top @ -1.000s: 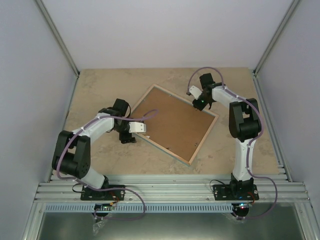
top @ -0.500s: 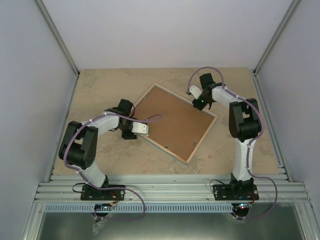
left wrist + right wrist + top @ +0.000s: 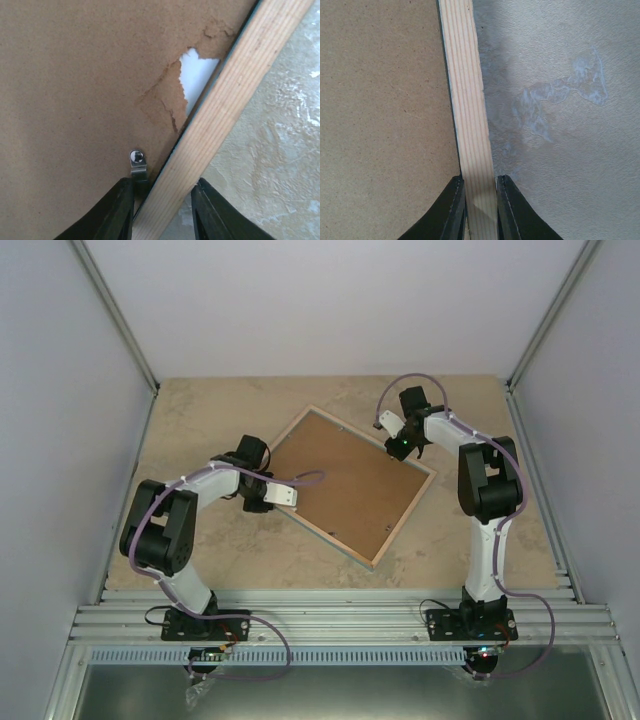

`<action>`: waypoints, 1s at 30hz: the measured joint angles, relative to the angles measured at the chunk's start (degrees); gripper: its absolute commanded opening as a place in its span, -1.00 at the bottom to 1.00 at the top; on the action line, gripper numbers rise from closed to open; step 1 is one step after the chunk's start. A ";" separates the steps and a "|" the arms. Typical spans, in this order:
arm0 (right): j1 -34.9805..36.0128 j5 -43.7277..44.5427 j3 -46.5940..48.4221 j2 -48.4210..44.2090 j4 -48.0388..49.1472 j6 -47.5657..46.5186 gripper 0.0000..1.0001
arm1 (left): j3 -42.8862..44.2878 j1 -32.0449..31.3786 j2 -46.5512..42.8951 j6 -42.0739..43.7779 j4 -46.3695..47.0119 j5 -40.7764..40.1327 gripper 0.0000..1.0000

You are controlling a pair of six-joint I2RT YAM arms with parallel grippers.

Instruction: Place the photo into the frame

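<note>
The frame [image 3: 407, 520] lies face down on the table, bare wood rim up, with the brown backing board [image 3: 345, 485] in it. The photo's picture side is hidden. In the left wrist view a white sheet [image 3: 197, 75] shows through a tear in the board [image 3: 75, 90]; I cannot tell whether it is the photo. My left gripper [image 3: 268, 502] is at the frame's left edge; it [image 3: 162, 200] is open and straddles the rim [image 3: 235, 95], next to a metal clip [image 3: 137, 165]. My right gripper [image 3: 400, 450] is at the far right edge; it [image 3: 480, 200] is shut on the rim [image 3: 465, 100].
The frame sits at an angle in the middle of the beige stone-look table [image 3: 200, 420]. Grey walls and metal posts close in the left, right and back sides. The aluminium base rail [image 3: 340, 620] runs along the near edge.
My left arm has moved only a little, its gripper still at the frame's left edge. The right arm has not moved; the frame has turned slightly.
</note>
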 measured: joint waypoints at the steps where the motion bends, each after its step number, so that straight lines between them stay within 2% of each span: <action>1: 0.00 0.00 0.00 0.00 0.00 0.02 -0.99 | 0.09 0.00 0.02 0.42 0.02 0.04 -0.48; 6: 0.00 0.00 0.00 0.00 0.13 0.04 -0.99 | 0.52 -0.07 -0.02 5.01 -1.31 0.22 -0.74; 8: 0.00 -0.02 0.00 0.00 0.15 0.04 -0.99 | 0.55 -0.04 -0.07 5.29 -1.51 0.37 -0.62; 10: 0.00 0.00 0.00 0.02 0.15 0.04 -0.99 | 0.55 -0.04 -0.07 5.40 -1.51 0.37 -0.34; 14: 0.02 -0.04 0.00 0.02 0.09 0.04 -0.99 | 0.63 -0.04 -0.04 2.86 -1.62 0.37 -0.03; 23: 0.04 -0.07 0.00 0.02 0.17 0.37 -0.99 | 0.74 -0.17 0.17 -0.79 -1.16 0.17 0.25; 30: 0.04 -0.07 0.00 0.02 0.20 0.39 -0.99 | 0.76 -0.63 0.35 -1.73 -0.55 -0.74 0.19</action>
